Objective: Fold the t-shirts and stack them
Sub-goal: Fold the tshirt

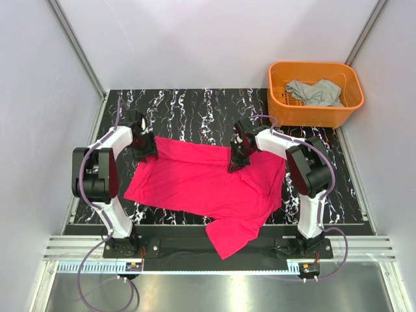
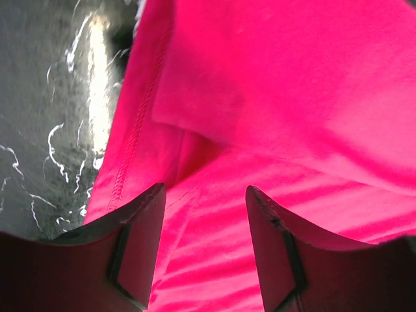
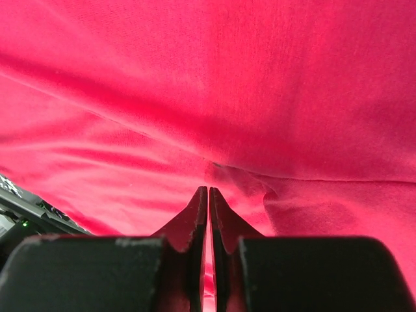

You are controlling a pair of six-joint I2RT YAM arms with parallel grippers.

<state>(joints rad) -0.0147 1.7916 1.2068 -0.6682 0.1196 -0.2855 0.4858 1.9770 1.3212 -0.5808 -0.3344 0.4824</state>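
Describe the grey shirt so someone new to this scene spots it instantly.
Start at the black marbled table; at its far right corner sits an orange basket. The grey t-shirt lies crumpled inside it, unlike the pink t-shirt spread out mid-table.

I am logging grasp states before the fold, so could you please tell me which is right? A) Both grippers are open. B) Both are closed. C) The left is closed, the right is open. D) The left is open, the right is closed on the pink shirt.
D: the left gripper has its fingers apart over the pink t-shirt, while the right gripper has its fingers pressed together on the fabric.
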